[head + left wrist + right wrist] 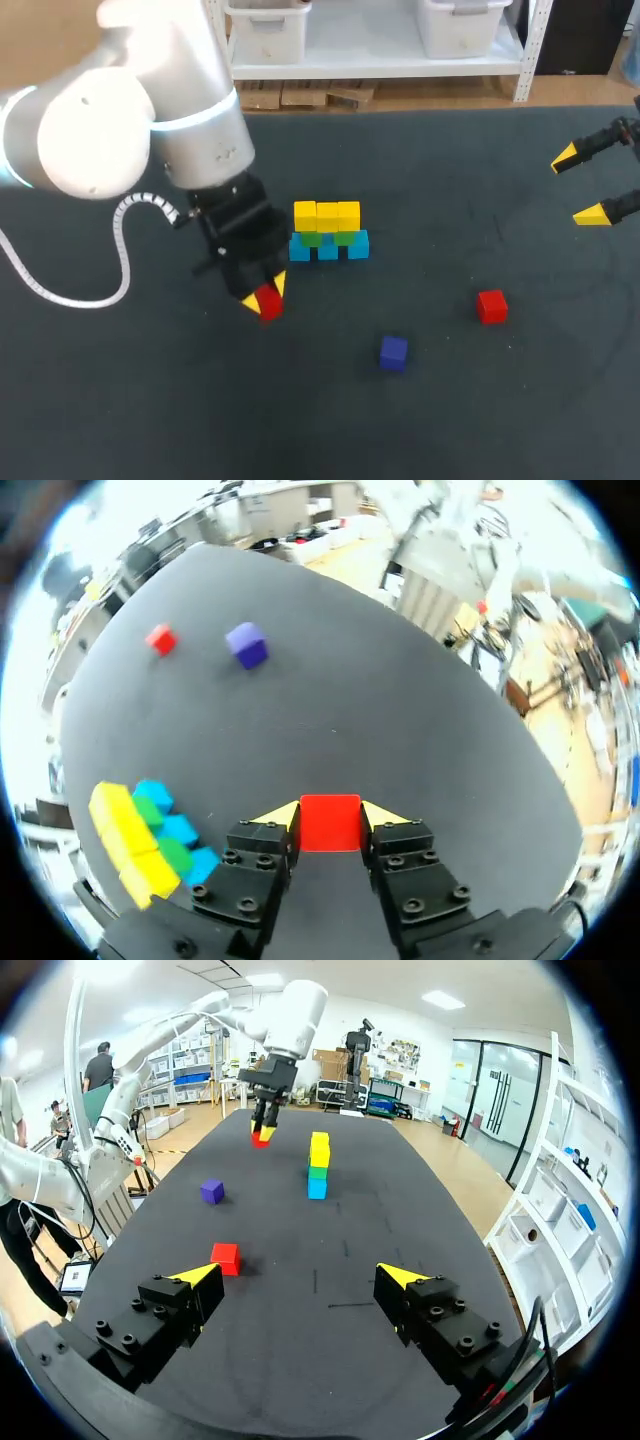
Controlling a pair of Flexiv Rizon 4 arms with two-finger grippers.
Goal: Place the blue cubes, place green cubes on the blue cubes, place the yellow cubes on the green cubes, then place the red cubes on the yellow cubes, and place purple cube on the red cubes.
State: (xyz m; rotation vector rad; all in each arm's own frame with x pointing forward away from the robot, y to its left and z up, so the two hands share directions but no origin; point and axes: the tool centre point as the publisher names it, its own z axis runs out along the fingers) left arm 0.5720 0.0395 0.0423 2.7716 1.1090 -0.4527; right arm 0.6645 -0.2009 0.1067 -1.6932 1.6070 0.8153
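Three tiers up, two to go: blue cubes [328,248], green cubes [313,238] and yellow cubes [327,215] stand stacked on the table [120,400]. Just beside the stack, my left gripper [265,293] clamps one red cube [330,823] between both fingers. The second red cube [491,306] and the purple cube [393,352] lie loose, well apart from the stack. My right gripper [298,1276] hangs wide open and empty. The left wrist view shows both yellow tips pressed to the cube's sides, which the head view half hides; the right wrist view alone shows the stack end-on as a straight column
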